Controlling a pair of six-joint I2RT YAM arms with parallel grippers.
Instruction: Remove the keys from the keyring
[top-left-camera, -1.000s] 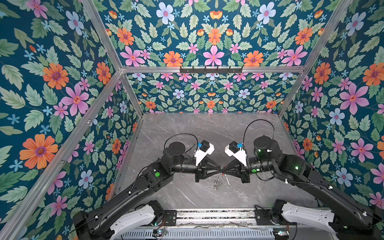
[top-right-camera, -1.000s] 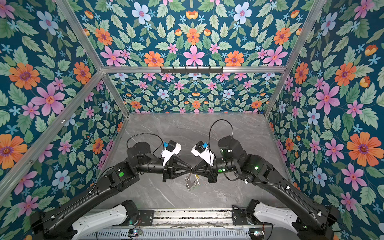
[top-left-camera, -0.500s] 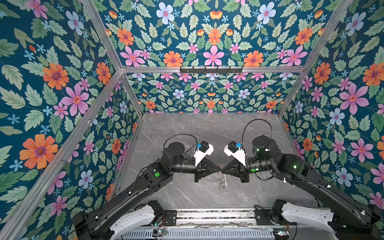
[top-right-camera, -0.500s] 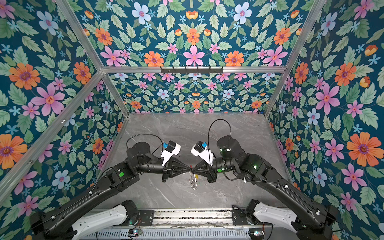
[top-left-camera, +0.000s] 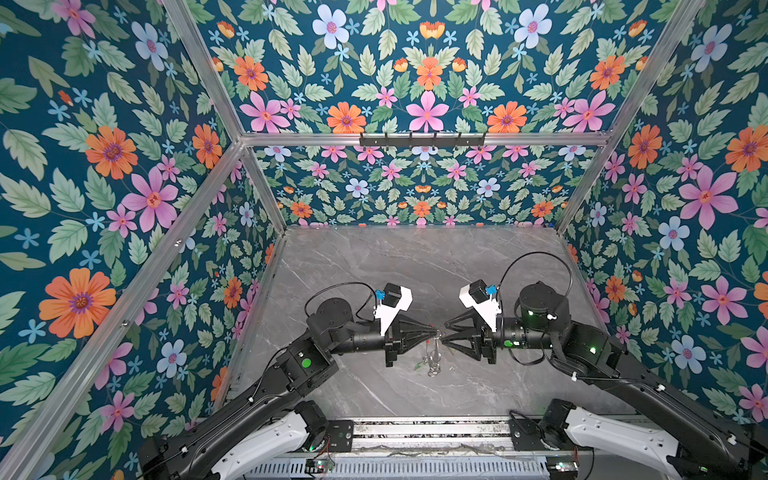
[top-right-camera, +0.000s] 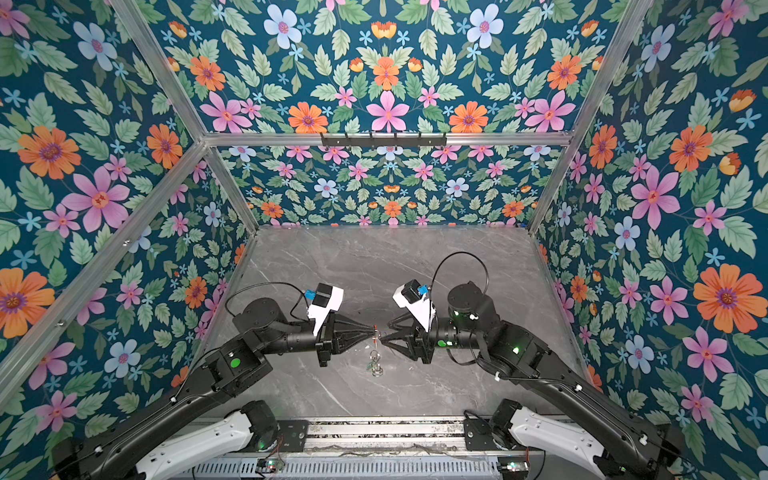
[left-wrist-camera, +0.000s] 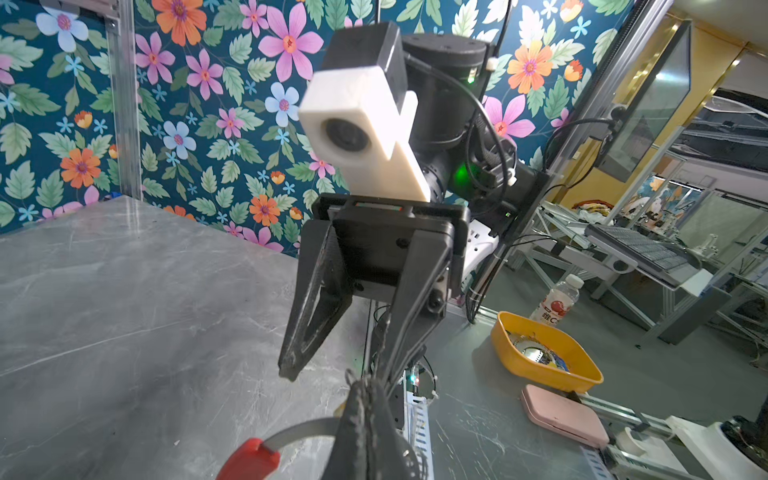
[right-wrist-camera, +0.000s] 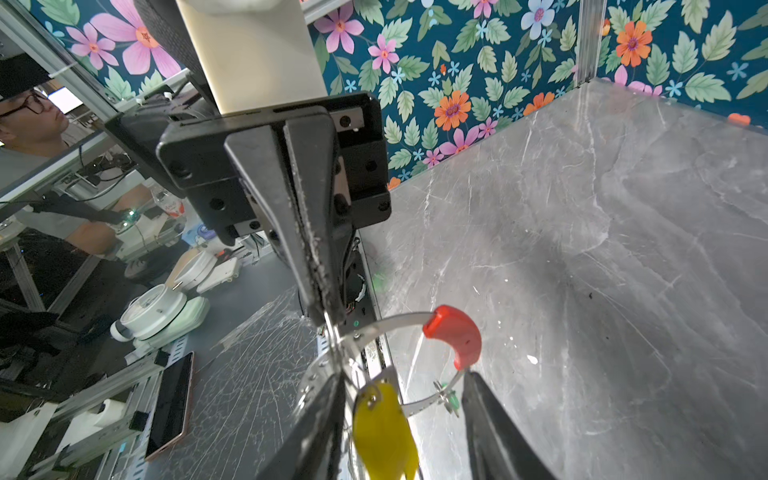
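Observation:
The keyring (right-wrist-camera: 397, 321), a thin grey band with a red segment (right-wrist-camera: 455, 337), hangs in the air between the two arms. My left gripper (right-wrist-camera: 329, 319) is shut on the band near the red piece, as the left wrist view shows too (left-wrist-camera: 365, 388). My right gripper (right-wrist-camera: 404, 377) is open, its fingers on either side of the ring's lower part, touching nothing that I can see. A yellow key (right-wrist-camera: 384, 432) dangles between those fingers, and a green tag (right-wrist-camera: 453, 401) sits on the band by one finger. In both top views the ring (top-left-camera: 434, 353) (top-right-camera: 375, 357) hangs below the meeting fingertips.
The grey marble table (top-left-camera: 415, 270) is walled by flowered panels on three sides. Beyond its front edge stand an orange tray (left-wrist-camera: 544, 353), a bottle (left-wrist-camera: 557, 301), a pink case (left-wrist-camera: 561, 415) and a phone (right-wrist-camera: 168, 405).
My right gripper has opened from shut. My left gripper has closed fully on the ring, which now hangs narrower from the left fingertips.

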